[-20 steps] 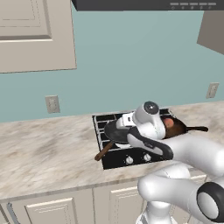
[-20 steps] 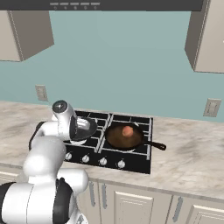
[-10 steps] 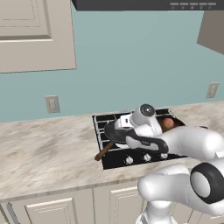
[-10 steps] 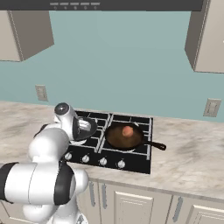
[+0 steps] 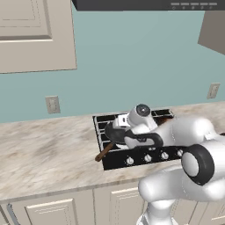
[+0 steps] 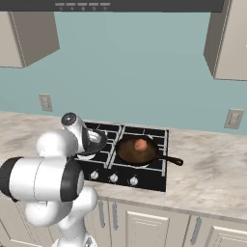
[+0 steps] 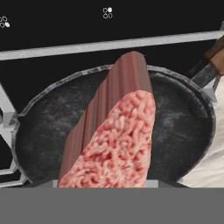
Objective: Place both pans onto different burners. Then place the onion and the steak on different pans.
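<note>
A home kitchen: a black four-burner cooktop (image 6: 126,155) sits in a beige marbled counter (image 6: 207,179) at mid-frame, panelled cream cabinets (image 5: 66,211) below and above, a range hood (image 6: 140,5) along the top edge, wall outlets (image 5: 52,104) on teal wall.

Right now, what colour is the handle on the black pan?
Brown, like wood; the handle shows best in the left base view.

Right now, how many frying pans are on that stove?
2. The black pan with the wooden handle sits on the stove's left side, under the steak. The reddish-brown pan sits to its right, holding the onion. None seems hidden.
</note>
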### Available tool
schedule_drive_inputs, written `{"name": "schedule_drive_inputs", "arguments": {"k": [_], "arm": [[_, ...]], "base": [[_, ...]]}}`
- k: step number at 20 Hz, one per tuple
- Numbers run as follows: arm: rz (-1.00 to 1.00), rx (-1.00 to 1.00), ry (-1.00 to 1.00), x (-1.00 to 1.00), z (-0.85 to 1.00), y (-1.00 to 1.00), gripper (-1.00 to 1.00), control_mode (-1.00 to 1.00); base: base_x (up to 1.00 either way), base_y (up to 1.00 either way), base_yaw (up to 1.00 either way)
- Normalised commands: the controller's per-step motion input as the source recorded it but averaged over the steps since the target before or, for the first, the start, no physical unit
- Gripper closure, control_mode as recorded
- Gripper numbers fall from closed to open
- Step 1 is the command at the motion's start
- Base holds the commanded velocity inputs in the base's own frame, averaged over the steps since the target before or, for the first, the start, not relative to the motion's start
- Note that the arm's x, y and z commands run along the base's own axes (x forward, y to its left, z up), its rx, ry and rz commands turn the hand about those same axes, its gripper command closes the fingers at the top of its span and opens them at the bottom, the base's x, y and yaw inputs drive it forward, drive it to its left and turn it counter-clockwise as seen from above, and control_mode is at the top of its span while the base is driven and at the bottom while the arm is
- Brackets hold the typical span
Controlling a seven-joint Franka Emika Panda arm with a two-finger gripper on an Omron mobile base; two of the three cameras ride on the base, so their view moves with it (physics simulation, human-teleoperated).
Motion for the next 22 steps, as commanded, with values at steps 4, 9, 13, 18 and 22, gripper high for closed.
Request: {"name": "schedule_drive_inputs", "arguments": {"k": [4,9,13,18,22], "arm": [[-0.04,0.00,0.00,0.27,-0.12,0.00,1.00,-1.00],[-0.04,0.00,-0.01,0.20,-0.25,0.00,1.00,-1.00],[-0.04,0.01,-0.02,0.16,-0.30,0.00,1.00,-1.00],[-0.05,0.01,-0.01,0.15,-0.25,0.00,1.00,-1.00],[-0.06,0.01,0.00,0.16,-0.18,0.01,1.00,-1.00]], "base": [[0.00,0.00,0.00],[0.00,0.00,0.00],[0.00,0.00,0.00],[0.00,0.00,0.00],[0.00,0.00,0.00]]}}
